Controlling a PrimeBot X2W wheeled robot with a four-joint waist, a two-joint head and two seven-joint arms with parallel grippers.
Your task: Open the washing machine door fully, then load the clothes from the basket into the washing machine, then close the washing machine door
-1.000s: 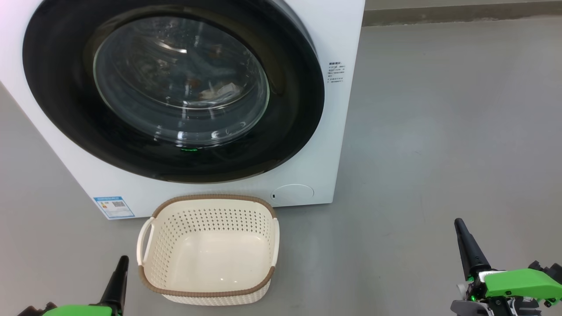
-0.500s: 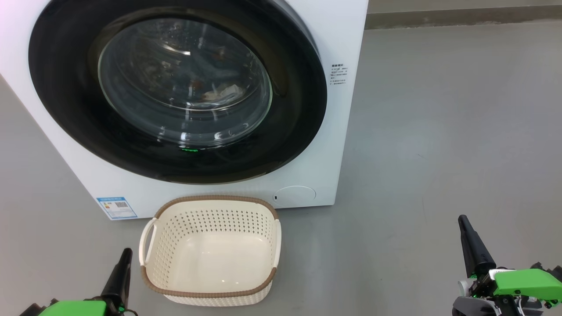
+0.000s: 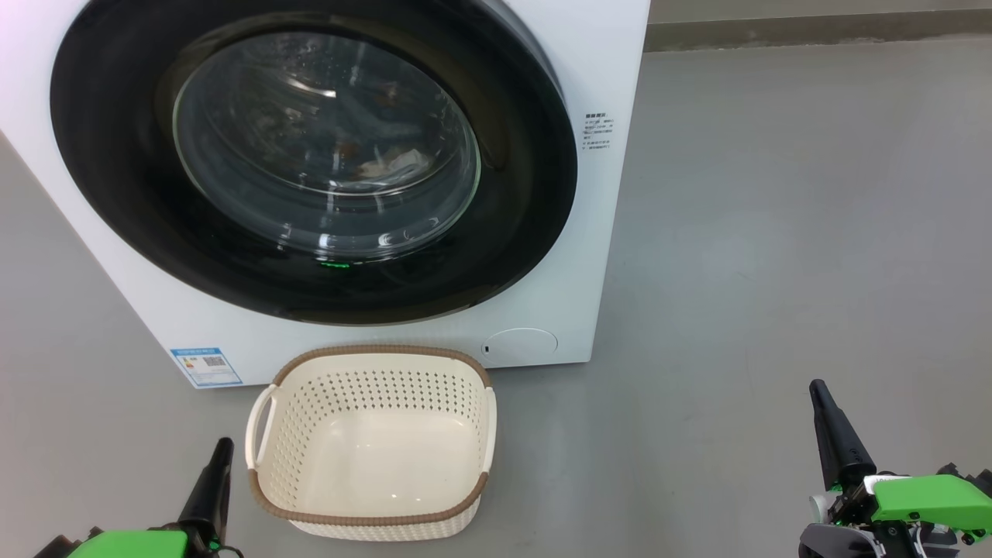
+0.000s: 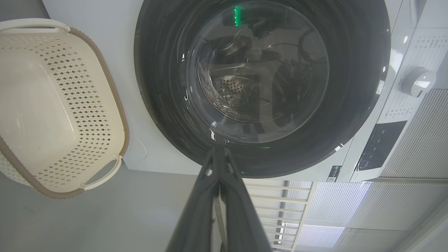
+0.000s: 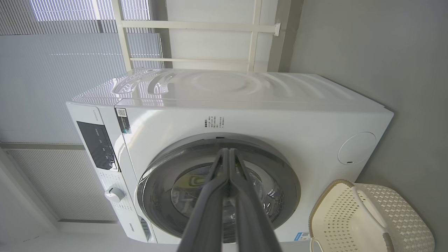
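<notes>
Grey floor (image 3: 775, 232): our left gripper (image 3: 223, 446) and right gripper (image 3: 815, 387) clamped empty, we fear the glossy black-rimmed door (image 3: 325, 147) ahead, if unlatched, swinging over the cream perforated basket (image 3: 380, 349).

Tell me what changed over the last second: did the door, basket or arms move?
Almost nothing. The head camera shifted slightly early on, sliding the whole picture; no thing moved, nothing was gripped or released. The washing machine door stays closed, the basket empty in front, the left gripper and right gripper low and shut.
</notes>
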